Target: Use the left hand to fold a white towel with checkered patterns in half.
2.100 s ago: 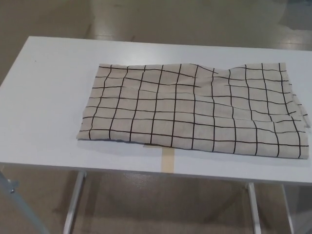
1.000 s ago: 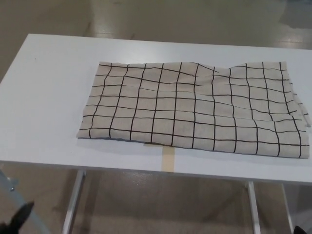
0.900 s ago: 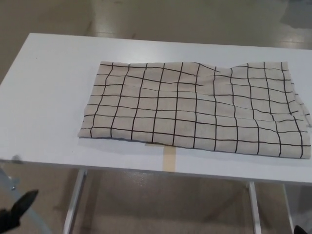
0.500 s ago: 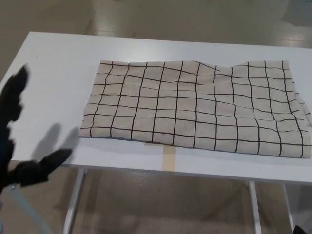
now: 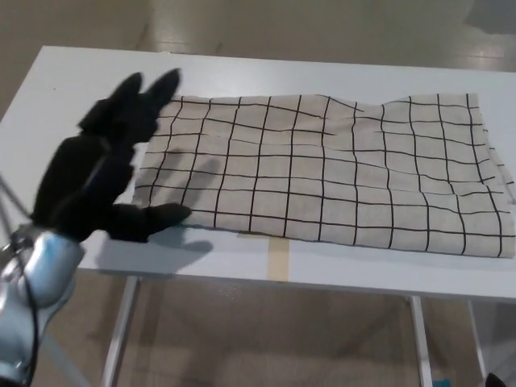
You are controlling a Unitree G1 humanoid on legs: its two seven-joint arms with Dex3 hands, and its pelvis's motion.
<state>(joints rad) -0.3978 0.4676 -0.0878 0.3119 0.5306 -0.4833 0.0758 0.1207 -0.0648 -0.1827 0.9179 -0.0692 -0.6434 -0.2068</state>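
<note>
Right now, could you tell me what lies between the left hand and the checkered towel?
Nothing: in the head view the open left hand already overlaps the towel's left edge.

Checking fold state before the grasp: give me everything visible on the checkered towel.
The towel is off-white woven-looking cloth with a black grid of thin lines. It lies flat on the white table, long side running left to right, spread toward the table's right end. Mild ripples show along the far edge; layered edges at the right end suggest it is already doubled. The left hand, open with fingers spread, is over its left edge; contact cannot be confirmed. A tan tape strip pokes out beneath the near edge.
</note>
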